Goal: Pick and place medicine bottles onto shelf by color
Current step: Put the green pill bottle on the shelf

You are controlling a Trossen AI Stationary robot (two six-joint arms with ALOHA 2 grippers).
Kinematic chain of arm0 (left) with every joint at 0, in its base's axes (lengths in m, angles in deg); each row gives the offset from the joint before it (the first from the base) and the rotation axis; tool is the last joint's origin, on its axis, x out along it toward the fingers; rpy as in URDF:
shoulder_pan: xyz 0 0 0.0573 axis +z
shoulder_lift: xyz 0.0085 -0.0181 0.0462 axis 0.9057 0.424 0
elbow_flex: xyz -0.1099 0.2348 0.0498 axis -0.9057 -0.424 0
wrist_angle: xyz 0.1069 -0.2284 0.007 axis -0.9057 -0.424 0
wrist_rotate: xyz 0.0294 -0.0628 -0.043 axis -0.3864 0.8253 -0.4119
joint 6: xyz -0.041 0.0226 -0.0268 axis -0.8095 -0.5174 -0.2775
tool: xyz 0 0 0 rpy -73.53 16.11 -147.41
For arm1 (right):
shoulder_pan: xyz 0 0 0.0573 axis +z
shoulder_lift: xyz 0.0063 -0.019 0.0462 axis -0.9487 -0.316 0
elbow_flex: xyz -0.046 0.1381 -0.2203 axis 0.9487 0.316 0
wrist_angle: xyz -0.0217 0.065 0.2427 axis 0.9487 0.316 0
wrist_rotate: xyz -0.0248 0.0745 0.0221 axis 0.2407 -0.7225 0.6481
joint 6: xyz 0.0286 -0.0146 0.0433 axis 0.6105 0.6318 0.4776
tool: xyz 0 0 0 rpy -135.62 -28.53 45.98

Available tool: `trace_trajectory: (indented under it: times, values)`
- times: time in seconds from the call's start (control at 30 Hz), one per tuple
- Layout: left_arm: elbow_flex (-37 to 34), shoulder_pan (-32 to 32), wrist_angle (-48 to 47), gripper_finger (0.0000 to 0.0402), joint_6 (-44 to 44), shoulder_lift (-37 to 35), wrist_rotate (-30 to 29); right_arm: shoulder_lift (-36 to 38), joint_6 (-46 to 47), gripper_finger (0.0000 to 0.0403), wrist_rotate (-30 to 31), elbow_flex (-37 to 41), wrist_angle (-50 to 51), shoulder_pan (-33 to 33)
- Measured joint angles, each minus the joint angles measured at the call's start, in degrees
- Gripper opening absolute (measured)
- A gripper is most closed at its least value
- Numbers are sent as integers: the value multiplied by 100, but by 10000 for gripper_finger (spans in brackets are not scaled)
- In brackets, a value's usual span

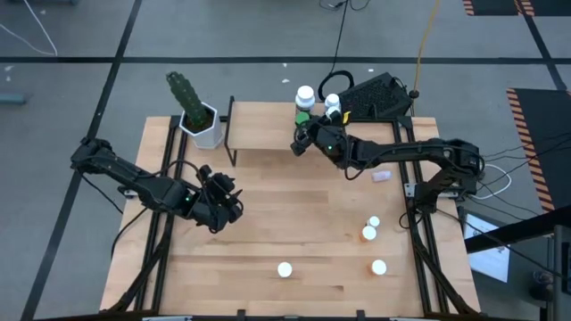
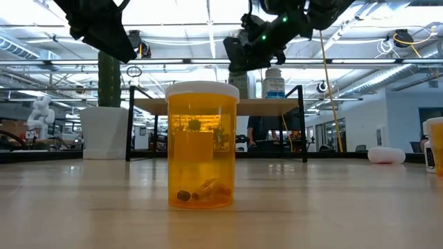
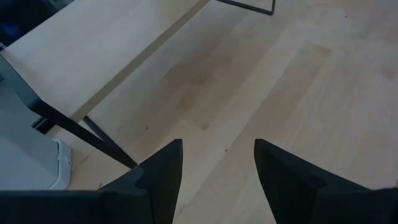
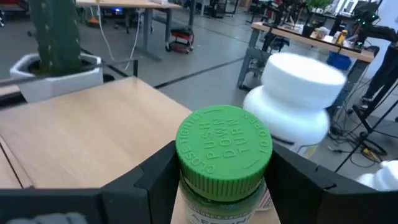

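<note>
The wooden table (image 1: pixel 268 223) carries the shelf (image 1: pixel 268 134) and cactus pot (image 1: pixel 205 129) at upper centre-left, four white-capped bottles lower right (image 1: pixel 368 234), one lying pinkish bottle (image 1: pixel 381 176).

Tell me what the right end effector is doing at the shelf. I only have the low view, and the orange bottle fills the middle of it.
Observer: The right end effector is shut on a green-capped bottle over the shelf, with a finger against each side of the cap.
Operator: And the left one? I only see part of an arm at the top.
Observer: The left end effector is open and empty, above bare table in front of the shelf's left end.
Operator: How many bottles are out on the table?
Observer: Four white-capped bottles show from above, all on the front half. Three of them are toward the right arm's side.
</note>
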Motion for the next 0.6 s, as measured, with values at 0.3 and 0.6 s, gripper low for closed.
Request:
trace_trajectory:
  times: [0.3,0.6]
  values:
    - [0,0,-1,200,77,0,9,-94,83,201,-1,-2,-20,-106]
    - [0,-4,-1,200,90,0,13,-104,99,242,-474,-4,44,-149]
